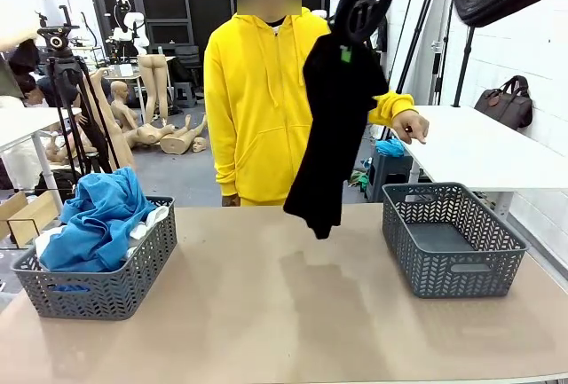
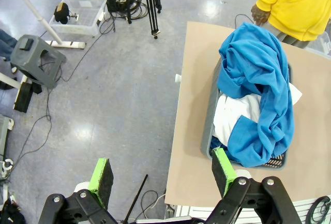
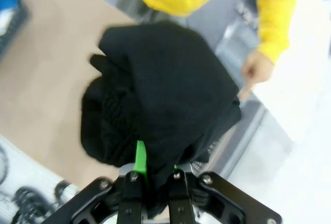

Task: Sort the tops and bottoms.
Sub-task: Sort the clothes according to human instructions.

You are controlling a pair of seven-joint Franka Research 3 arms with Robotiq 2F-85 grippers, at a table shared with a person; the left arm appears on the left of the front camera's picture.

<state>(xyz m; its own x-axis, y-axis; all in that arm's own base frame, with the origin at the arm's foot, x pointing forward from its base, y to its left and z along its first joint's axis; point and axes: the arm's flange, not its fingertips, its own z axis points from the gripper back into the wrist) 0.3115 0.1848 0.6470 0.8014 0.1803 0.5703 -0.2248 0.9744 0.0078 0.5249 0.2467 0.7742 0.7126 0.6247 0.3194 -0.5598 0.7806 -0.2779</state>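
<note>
We hold the black bottoms (image 1: 330, 127) pinched in our right claw (image 3: 155, 175), dangling high above the middle of the surface (image 1: 284, 313), between the two grey baskets. The blue and white tops (image 1: 99, 215) fill the left basket (image 1: 102, 291). Our left claw (image 2: 163, 175) hangs spread wide beside that basket.
</note>
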